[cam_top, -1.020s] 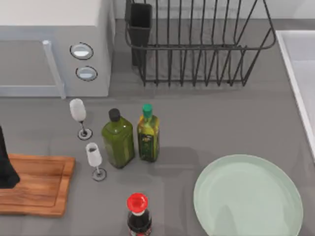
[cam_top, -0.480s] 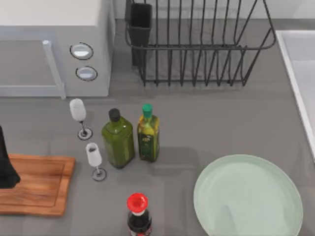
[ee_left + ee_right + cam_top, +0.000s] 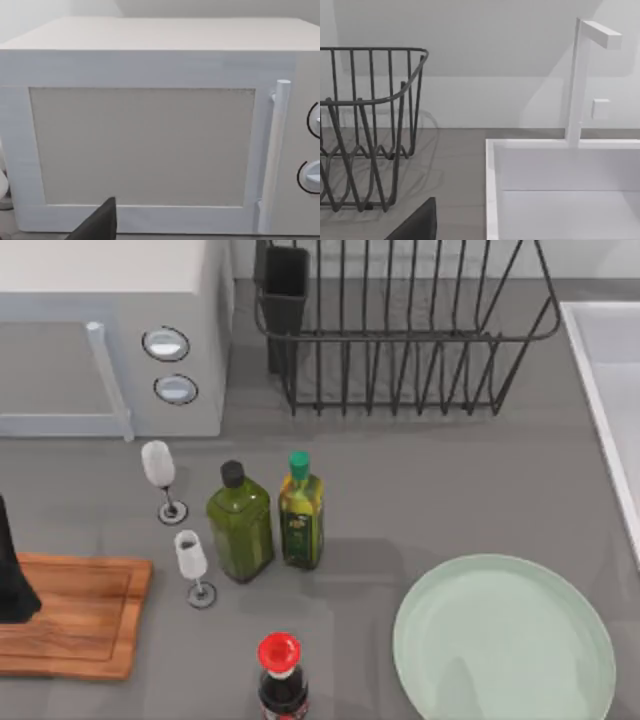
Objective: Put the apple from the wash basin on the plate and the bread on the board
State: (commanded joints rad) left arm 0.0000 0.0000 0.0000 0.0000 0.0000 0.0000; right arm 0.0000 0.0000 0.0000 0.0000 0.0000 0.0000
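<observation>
The wash basin (image 3: 560, 190) lies at three o'clock on the table, nearer my right arm; I cannot see the apple inside. My left arm (image 3: 12, 580) sits at nine over the board (image 3: 80, 625). One plate (image 3: 505, 640) at five. I cannot tell either gripper's state.

Board (image 3: 70, 615) grained wood; plate (image 3: 505, 640) smooth matt; rack (image 3: 400, 330) dark wire.

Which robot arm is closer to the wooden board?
Left. The left arm hangs dark over the board at the table's left edge. The right gripper is across the table, facing the wash basin beside the dish rack.
</observation>
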